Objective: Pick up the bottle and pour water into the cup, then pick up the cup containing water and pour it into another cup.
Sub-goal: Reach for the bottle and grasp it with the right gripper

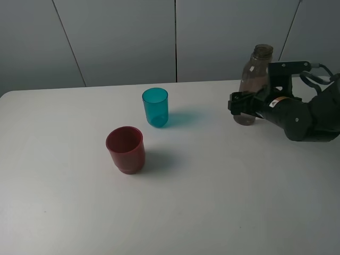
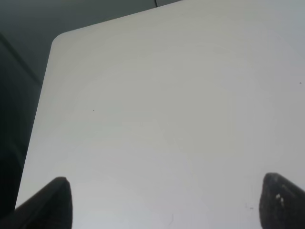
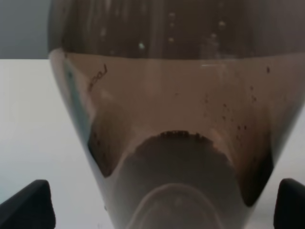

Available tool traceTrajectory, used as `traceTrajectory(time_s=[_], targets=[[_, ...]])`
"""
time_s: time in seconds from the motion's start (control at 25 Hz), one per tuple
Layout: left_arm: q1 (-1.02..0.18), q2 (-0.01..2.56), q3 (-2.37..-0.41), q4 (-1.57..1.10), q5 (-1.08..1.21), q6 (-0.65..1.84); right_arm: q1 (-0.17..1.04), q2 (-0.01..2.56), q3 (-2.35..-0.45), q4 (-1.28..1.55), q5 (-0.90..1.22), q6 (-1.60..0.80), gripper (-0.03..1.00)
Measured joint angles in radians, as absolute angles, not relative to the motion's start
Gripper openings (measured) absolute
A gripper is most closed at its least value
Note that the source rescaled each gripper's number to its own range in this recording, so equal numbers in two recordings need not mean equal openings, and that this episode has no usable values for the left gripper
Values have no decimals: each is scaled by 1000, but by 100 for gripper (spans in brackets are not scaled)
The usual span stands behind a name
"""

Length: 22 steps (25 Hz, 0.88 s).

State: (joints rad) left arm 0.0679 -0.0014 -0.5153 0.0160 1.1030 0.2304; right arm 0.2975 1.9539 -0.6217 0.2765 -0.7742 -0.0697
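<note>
White table (image 1: 223, 212) is filling the foreground and carrying everything. Nearest the camera, the red cup (image 1: 125, 150) is standing upright and untouched. Just beyond it, close but apart, the teal cup (image 1: 155, 107) is also standing upright; no water is showing in either, as far as the overhead view lets me judge.

Further back and well off to the right, the bottle (image 1: 255, 79) is standing upright on the table. The right gripper (image 1: 245, 109) is reaching around its lower body. In the right wrist view the bottle (image 3: 171, 124) is filling the frame between the two fingertips, and the right gripper (image 3: 159, 205) is looking spread, with bare table showing between each tip and the bottle, so I judge it is not squeezing yet.

The left gripper (image 2: 169, 202) is hanging over bare table near a rounded corner, its jaws wide apart and holding nothing.

Behind it all, the grey panelled wall (image 1: 117, 37) is closing off the scene.

The task is only beginning: the bottle is waiting to be grasped, and both pours are left to do.
</note>
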Motion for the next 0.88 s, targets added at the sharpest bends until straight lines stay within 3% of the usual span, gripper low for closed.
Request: traceTrajectory(time_s=[0.88], targets=[[68,-1,-515,16,1103,230,298,2051,-670,324,-950,-64,100]])
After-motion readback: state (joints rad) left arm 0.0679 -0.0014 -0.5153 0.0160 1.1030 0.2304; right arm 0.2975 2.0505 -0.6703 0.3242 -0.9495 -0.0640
